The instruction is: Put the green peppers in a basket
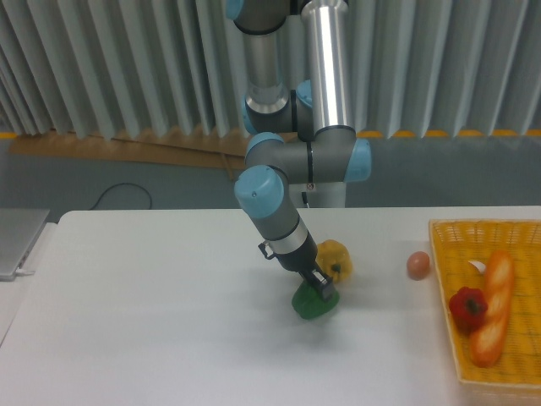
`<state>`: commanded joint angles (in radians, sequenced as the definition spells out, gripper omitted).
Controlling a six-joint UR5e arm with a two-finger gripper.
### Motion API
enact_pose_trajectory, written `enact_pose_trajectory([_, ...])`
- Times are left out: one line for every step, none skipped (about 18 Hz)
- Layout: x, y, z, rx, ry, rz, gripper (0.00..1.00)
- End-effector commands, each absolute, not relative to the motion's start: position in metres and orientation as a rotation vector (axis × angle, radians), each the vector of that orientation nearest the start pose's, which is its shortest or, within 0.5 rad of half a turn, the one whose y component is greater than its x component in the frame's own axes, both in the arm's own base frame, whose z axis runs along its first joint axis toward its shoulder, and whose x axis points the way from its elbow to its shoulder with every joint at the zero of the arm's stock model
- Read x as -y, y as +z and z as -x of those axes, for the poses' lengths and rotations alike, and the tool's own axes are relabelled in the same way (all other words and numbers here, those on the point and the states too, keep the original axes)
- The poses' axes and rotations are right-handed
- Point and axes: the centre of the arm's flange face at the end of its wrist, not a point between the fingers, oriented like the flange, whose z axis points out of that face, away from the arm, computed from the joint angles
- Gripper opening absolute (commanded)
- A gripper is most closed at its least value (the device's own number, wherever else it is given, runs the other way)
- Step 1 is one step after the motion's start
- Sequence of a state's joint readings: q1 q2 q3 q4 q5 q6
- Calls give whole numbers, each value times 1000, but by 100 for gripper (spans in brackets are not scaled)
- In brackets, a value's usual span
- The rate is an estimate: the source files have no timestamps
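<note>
- Green pepper at the gripper's tip, seen against the white table, roughly mid-table, well left of the basket and apart from it.
- Gripper angled down from the upper left, its tip right at the top of the green pepper, on the pepper's upper right side.
- Dark fingers overlapping the pepper's top edge; touching or pinching it — impossible to tell at this size.
- Jaw state: cannot be made out; fingers too small and dark against the pepper to judge a gap.
- Most of the green pepper visible below and to the left of the fingertips, with a faint shadow under it; whether it is resting on the table or held off it cannot be made out.
- Yellow pepper just behind and to the right of the gripper, close beside the green pepper, partly hidden by the wrist.
- Brownish egg on the table between the yellow pepper and the basket, just left of the basket's rim.
- Basket at the right edge of the table, holding a red pepper and a long bread loaf lying side by side, plus a small pale item near the top, too small to name.
- Grey laptop edge at the far left of the table.
</note>
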<state>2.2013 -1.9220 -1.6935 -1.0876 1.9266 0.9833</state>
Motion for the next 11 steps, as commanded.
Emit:
enact_pose_trajectory([-540, 289, 271, -593, 432, 3312, 100])
enact_pose_trajectory([-539, 289, 272, -583, 436, 3315, 100])
enact_pose_trajectory([-539, 287, 271, -571, 440, 3319, 100])
enact_pose_trajectory([-540, 287, 271, -571, 447, 3321, 100])
enact_pose_trajectory([-541, 286, 273, -567, 456, 3327, 100])
enact_pose_trajectory([-542, 281, 273, -573, 455, 3333, 100])
enact_pose_trajectory([-542, 281, 273, -574, 456, 3335, 100])
enact_pose_trajectory([-542, 280, 273, -570, 455, 3337, 100])
enact_pose_trajectory([-542, 280, 273, -569, 455, 3337, 100])
enact_pose_trajectory([-542, 280, 273, -569, 455, 3337, 100])
enact_pose_trajectory([-542, 280, 273, -573, 453, 3338, 100])
